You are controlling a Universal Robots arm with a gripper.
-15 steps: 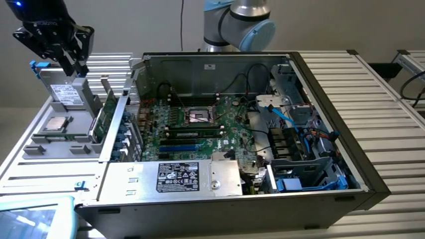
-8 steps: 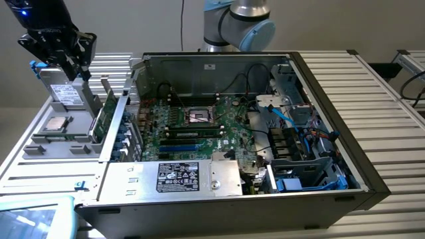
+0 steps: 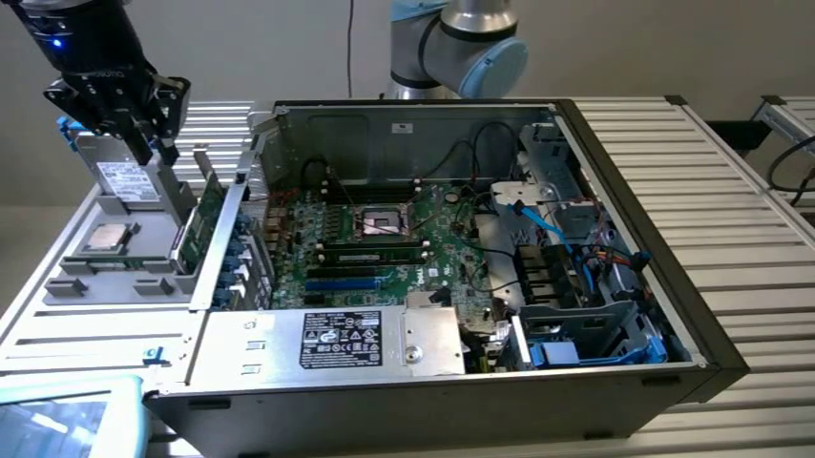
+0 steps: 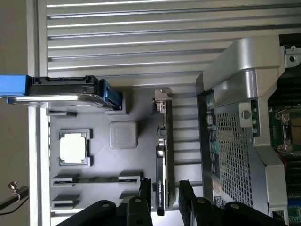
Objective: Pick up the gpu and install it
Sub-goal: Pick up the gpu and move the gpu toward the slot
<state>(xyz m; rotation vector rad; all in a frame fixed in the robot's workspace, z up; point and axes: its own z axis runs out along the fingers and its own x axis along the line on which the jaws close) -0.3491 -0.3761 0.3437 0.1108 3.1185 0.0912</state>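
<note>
Now the jaws hang apart over the grey tray (image 3: 76, 286) on the surface, and the wrist view shows the gpu (image 4: 164, 155) between them, ungripped. In the exterior view the gpu stands on edge in that tray, at nine o'clock from the open computer case (image 3: 382, 124). The hard drive (image 3: 125, 181) is at the gpu's eleven o'clock.

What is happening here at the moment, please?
A robot arm is working beside an opened computer case. Its gripper hangs open above the grey parts tray, lined up over the gpu, which stands on edge in the tray. In the wrist view one finger sits to each side of the card. It is not gripped yet.
</note>
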